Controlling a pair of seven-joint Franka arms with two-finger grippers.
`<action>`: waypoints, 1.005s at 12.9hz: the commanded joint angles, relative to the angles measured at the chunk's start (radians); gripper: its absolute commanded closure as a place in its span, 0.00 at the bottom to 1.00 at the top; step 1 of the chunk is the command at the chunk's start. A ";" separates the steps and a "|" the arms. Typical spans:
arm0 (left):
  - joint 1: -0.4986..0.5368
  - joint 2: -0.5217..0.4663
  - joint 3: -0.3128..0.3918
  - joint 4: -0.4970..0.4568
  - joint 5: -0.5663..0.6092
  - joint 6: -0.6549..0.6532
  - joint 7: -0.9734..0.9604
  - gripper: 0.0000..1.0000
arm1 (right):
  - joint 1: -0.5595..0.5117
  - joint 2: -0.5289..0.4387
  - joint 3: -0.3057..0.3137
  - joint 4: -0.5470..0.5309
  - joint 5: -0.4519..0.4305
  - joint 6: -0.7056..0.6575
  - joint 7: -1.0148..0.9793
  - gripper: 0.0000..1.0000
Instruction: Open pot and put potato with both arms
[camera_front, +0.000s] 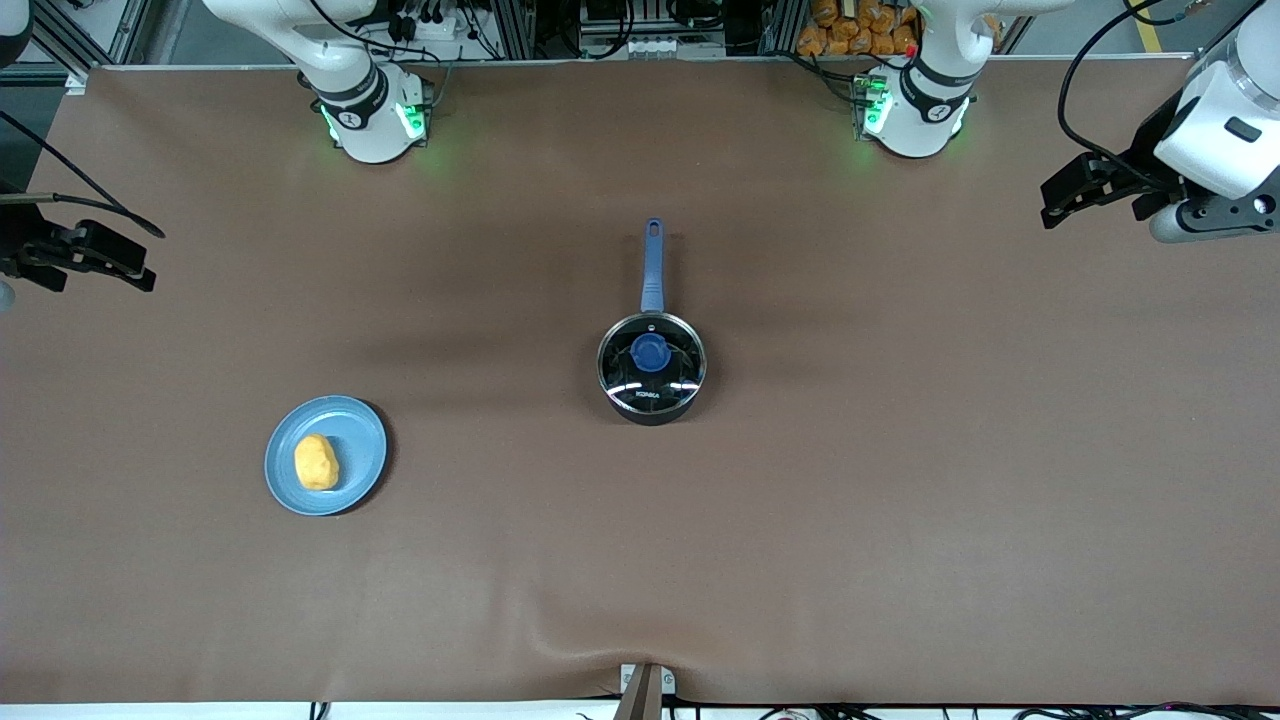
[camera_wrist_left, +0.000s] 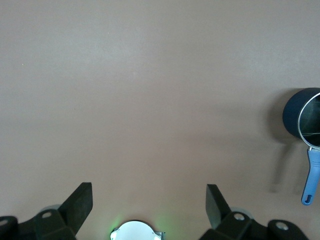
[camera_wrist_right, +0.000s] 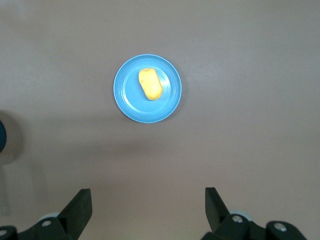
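**2 grippers wide, lid on, potato on its plate**

The left gripper (camera_wrist_left: 149, 202) hangs spread wide over bare table at the left arm's end, holding nothing; the pot (camera_front: 652, 365) sits well apart from it, toward the middle of the table, and shows only at the edge of the left wrist view. The right gripper (camera_wrist_right: 148, 207) is likewise spread and empty, high over the right arm's end of the table; the potato (camera_wrist_right: 150, 83) lies ahead of its fingers on a plate (camera_wrist_right: 167, 107), well apart from them.

The lid (camera_front: 675, 350) is seated on the pot, so neither step has begun; the handle (camera_front: 652, 262) points toward the bases.

Handling, as a judgement: the glass lid looks smooth, stiff and breakable, so the only sound hold is the knob (camera_front: 650, 352) at its centre, pinched and lifted straight up; the pot looks light enough to slide if the lid drags on the rim. The potato looks firm, rounded and light; closing across its narrow width, at mid-length, should keep it from rolling out of the fingers or skating on the glossy plate.
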 joint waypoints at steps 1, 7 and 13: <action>0.008 -0.005 -0.002 0.018 -0.006 -0.029 0.010 0.00 | -0.006 0.016 0.001 0.027 0.013 -0.008 -0.018 0.00; -0.038 0.108 -0.035 0.078 -0.036 -0.026 -0.025 0.00 | -0.006 0.014 0.003 0.021 0.013 -0.010 -0.018 0.00; -0.245 0.314 -0.091 0.124 -0.041 0.190 -0.387 0.00 | -0.010 0.007 0.003 -0.016 0.013 0.007 -0.020 0.00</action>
